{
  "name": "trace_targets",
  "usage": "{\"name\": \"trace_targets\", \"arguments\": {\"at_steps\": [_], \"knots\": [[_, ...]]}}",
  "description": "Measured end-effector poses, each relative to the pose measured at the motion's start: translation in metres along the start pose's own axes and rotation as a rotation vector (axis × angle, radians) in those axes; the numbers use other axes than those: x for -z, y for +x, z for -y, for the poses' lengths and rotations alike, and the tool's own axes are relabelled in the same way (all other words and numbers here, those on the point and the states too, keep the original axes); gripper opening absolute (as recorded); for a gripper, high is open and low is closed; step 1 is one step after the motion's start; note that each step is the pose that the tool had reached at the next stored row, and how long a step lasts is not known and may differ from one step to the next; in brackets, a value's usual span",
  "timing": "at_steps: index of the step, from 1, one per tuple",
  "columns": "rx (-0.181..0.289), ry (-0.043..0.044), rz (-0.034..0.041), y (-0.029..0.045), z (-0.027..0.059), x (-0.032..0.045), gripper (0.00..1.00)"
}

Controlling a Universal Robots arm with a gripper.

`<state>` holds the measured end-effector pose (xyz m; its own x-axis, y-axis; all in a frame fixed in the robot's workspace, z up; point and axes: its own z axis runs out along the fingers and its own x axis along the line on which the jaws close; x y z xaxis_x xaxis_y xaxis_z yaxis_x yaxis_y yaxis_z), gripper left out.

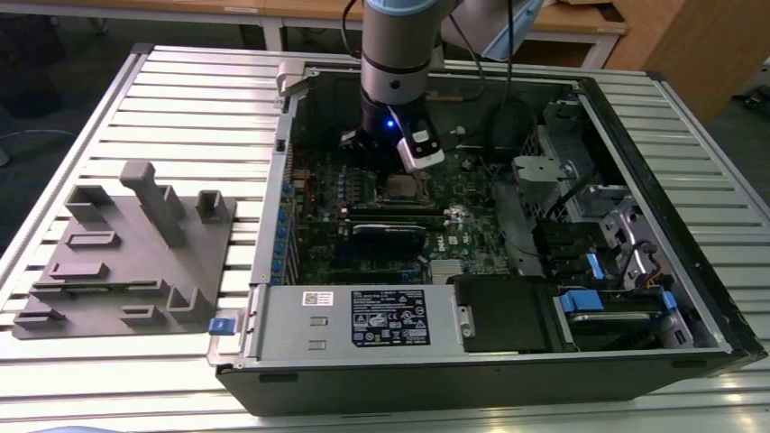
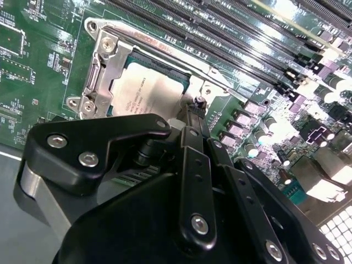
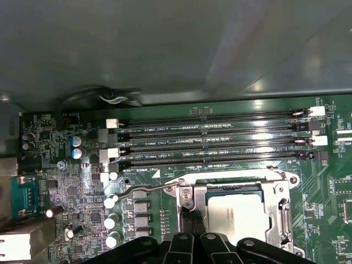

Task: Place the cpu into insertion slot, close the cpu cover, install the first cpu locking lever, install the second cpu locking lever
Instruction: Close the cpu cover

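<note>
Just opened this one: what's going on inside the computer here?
A robot arm is reaching into the open computer case and working at the processor socket. The cpu sits in the insertion slot, with the cpu cover lying flat around it. The gripper, fingers together, is at a corner of the socket, beside a thin wire lever that juts out over the board.

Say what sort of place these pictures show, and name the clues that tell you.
Probably a robotics lab or test workshop. A robot arm reaches into an open computer case that lies on a slatted metal table, and wooden desks stand behind it.
</note>
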<state>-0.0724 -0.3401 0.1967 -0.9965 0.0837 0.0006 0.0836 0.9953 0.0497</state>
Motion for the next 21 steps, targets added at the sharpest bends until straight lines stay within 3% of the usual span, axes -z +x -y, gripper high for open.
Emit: {"name": "trace_targets", "arguments": {"at_steps": [6, 16, 21], "knots": [[0.0, -0.0008, 0.0005, -0.0001, -0.0001, 0.0, 0.11], [0.0, -0.0016, 0.0005, -0.0001, -0.0008, 0.012, 0.11], [0.0, -0.0017, 0.0005, -0.0005, -0.0008, 0.0119, 0.11]]}}
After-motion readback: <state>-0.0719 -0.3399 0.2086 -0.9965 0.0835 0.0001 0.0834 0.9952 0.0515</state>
